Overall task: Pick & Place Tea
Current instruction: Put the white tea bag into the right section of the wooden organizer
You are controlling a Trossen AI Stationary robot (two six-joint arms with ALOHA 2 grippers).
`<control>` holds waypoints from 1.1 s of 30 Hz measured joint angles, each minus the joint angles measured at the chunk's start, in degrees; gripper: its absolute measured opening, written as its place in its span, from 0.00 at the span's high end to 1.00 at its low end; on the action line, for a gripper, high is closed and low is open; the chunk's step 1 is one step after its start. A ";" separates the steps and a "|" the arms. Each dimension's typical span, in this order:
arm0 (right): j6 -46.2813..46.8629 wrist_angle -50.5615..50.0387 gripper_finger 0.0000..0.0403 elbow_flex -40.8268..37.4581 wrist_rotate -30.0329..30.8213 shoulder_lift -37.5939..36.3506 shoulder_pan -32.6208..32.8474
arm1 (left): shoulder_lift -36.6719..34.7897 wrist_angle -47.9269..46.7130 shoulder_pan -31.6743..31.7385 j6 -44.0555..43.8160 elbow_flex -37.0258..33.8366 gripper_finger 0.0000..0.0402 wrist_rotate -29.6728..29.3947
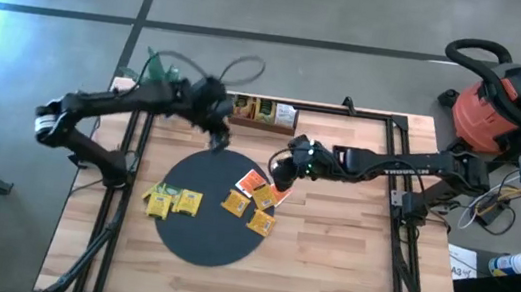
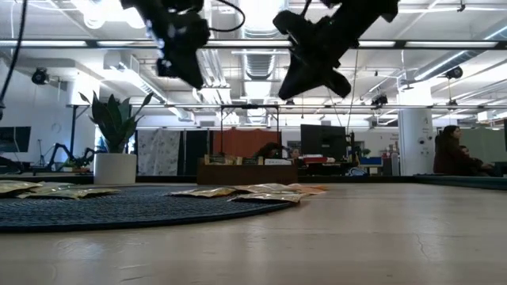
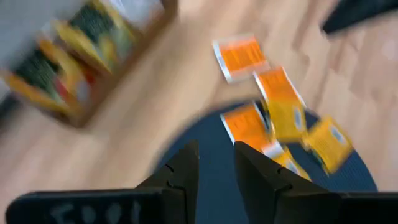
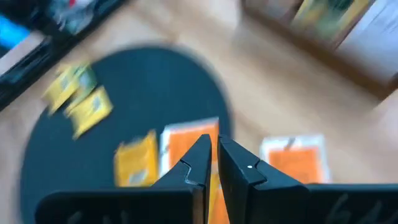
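Several small tea packets lie flat on or beside the black round mat. Yellow ones lie at its left rim and near its middle; orange ones lie at its right rim. My left gripper hangs open above the mat's far edge, nothing between its fingers. My right gripper hangs shut above the orange packets, well clear of the table in the low view. The brown wooden tray stands at the far edge with packets upright in it.
Black frame rails run along the table's left and right sides. A red shop vacuum stands beyond the far right corner. Bare wood lies to the right of the mat and in front of it.
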 joint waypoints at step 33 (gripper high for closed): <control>9.06 -2.21 0.93 -4.32 -6.09 2.69 -2.36 | -19.64 9.36 -12.87 -27.48 -35.77 0.76 -0.57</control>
